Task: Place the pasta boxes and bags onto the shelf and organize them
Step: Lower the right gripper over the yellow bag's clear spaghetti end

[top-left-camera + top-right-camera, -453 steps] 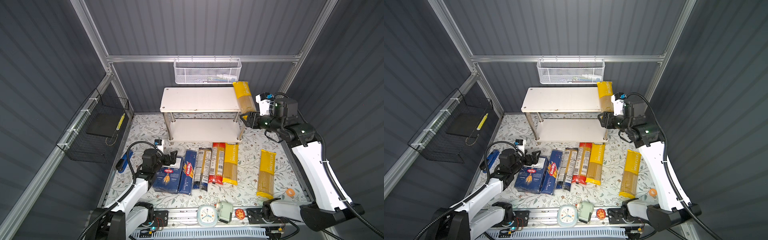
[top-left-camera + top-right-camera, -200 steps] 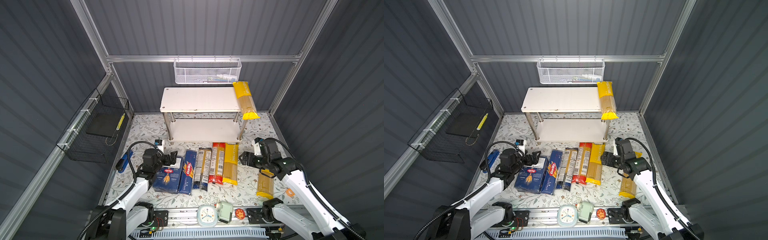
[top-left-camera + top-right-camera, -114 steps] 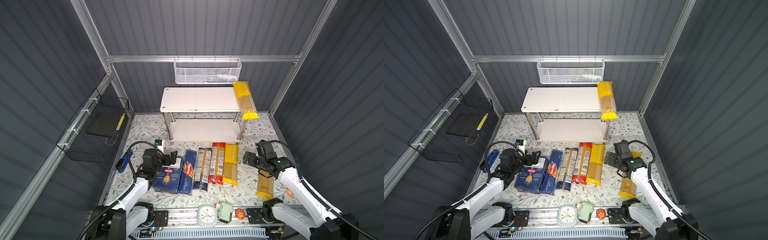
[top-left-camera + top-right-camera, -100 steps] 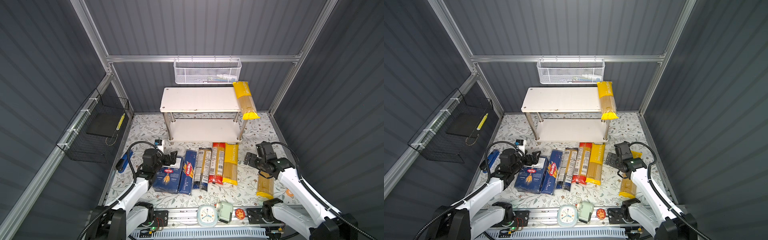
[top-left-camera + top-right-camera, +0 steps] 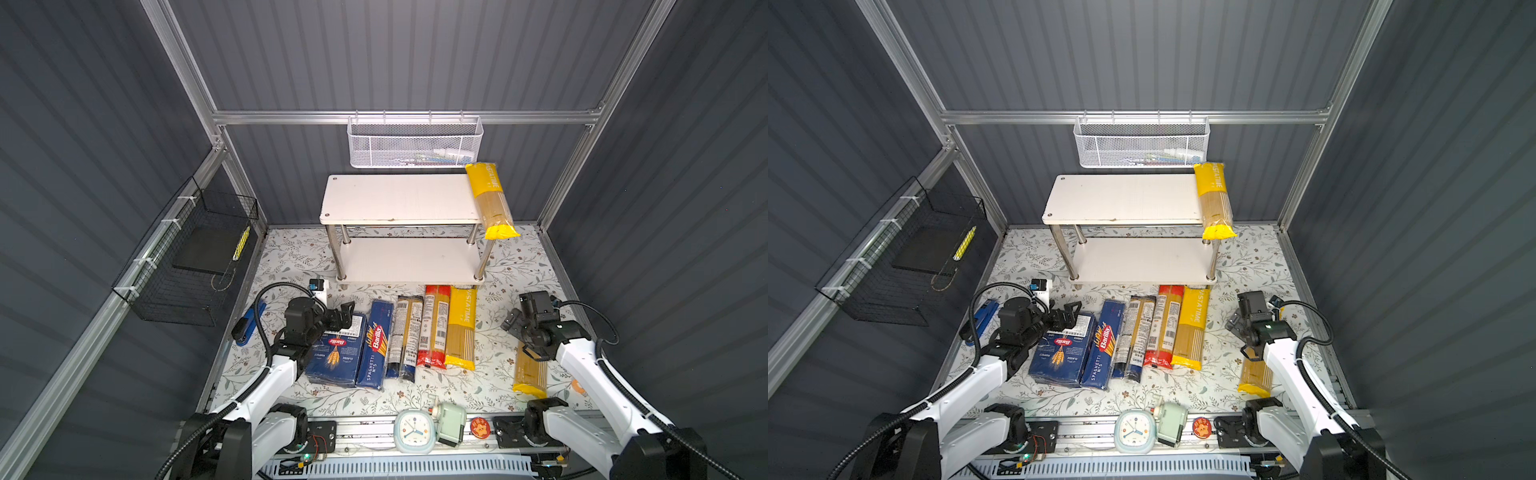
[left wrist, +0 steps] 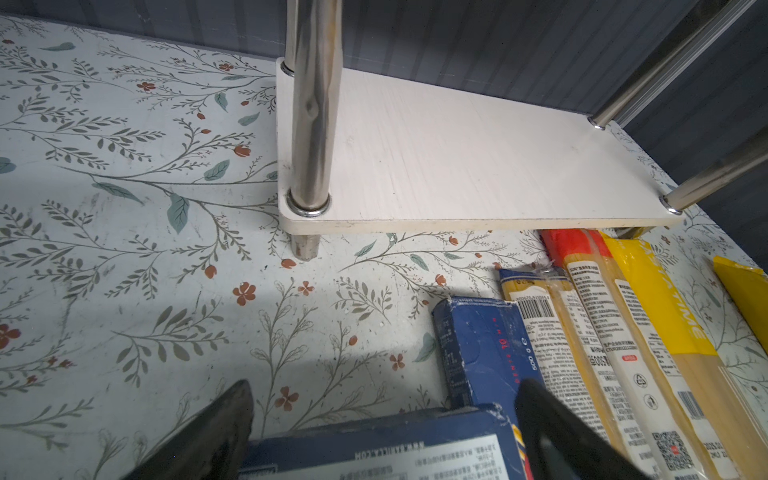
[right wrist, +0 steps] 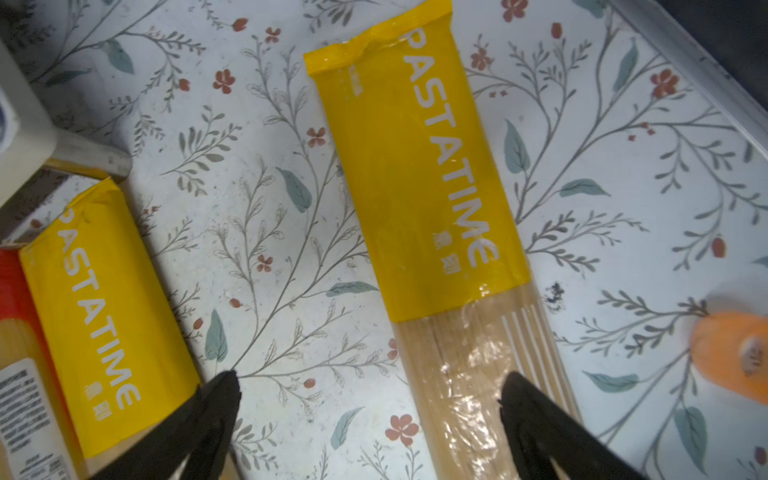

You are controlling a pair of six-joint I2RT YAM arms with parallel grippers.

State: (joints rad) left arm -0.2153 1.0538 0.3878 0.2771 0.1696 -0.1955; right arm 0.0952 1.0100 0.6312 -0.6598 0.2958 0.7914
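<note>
The white shelf [image 5: 395, 199] stands at the back, and one yellow bag [image 5: 490, 199] lies across the right end of its top board, overhanging the front. In front lie the wide blue box [image 5: 336, 353], the narrow Spaghetti box [image 5: 376, 345], a clear bag with dark ends [image 5: 403, 336], a red-ended bag [image 5: 434, 328] and a yellow bag [image 5: 460, 328]. Another yellow bag [image 7: 415, 166] lies apart on the right. My right gripper [image 7: 370, 399] hovers open over its far-left side. My left gripper [image 6: 382, 411] is open, its fingers on either side of the wide box's [image 6: 374, 449] far end.
A white mesh basket [image 5: 415, 143] hangs on the back wall above the shelf. A black wire basket [image 5: 187, 266] hangs on the left wall. A blue tool [image 5: 249, 324] lies far left, an orange disc [image 7: 739, 353] far right. A clock [image 5: 413, 430] sits on the front rail.
My right arm left the yellow bag on the top board, came down to the table and opened wide over the lone yellow bag. The left arm has not moved.
</note>
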